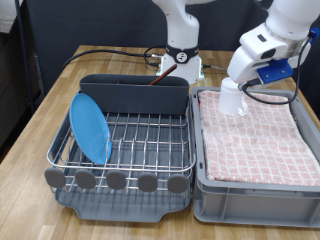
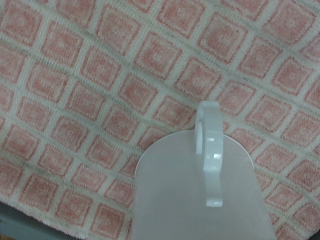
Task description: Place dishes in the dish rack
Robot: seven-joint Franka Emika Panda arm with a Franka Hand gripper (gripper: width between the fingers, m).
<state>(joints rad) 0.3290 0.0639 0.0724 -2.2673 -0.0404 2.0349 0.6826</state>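
Observation:
The white mug sits below my open gripper, not held, in the back corner of the cloth-lined bin nearest the rack. In the wrist view the mug fills the lower frame with its handle facing the camera; the fingers are hidden. The dish rack stands at the exterior view's left. The blue plate stands on edge in its left side. The wooden spoon leans in the grey utensil compartment at the rack's back.
The grey bin lined with pink checked cloth sits right of the rack, touching it. The cloth fills the wrist view. The robot base and cables stand behind the rack on the wooden table.

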